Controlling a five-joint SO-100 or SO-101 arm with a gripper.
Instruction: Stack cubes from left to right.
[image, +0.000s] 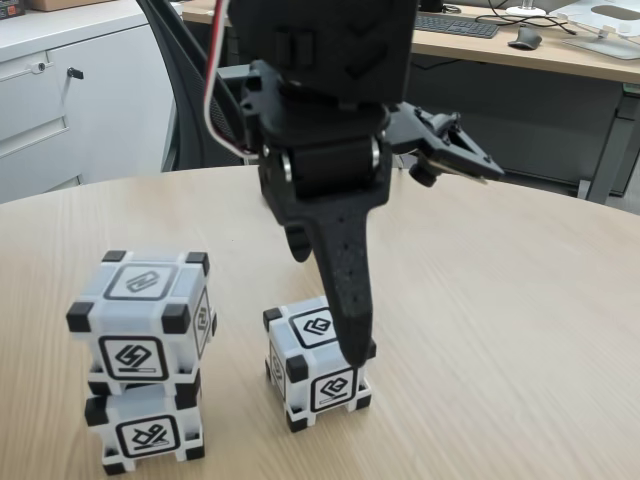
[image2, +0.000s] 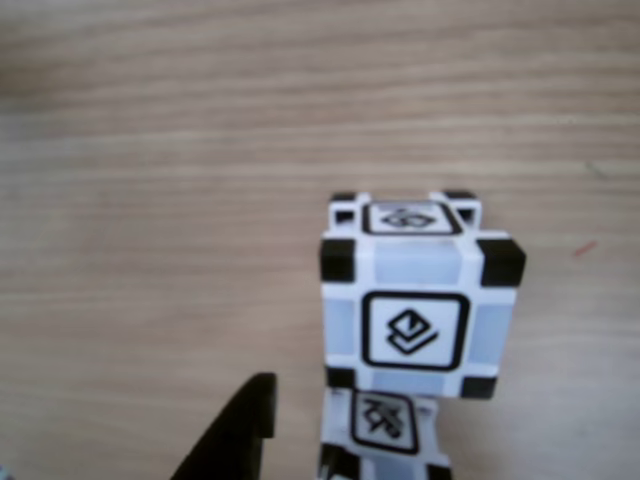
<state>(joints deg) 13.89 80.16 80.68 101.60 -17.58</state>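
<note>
Gripper (image: 400, 270) spread open, one finger (image: 345, 290) clear of the lone cube (image: 315, 362) on the table (image: 500, 300); just left, two cubes stacked, top cube (image: 142, 313) on bottom cube (image: 145, 425).

Fixed view: a two-cube stack (image: 142, 355) occupies the lower left of the frame. A single cube (image: 315, 362) stands lower centre, apart from the stack, with a narrow lane of bare table (image: 500, 330) between them. The gripper (image: 400, 250) hangs over the single cube, one finger (image: 345, 290) down in front of its top right edge, blocking access from above. The right half of the frame is open tabletop.
</note>
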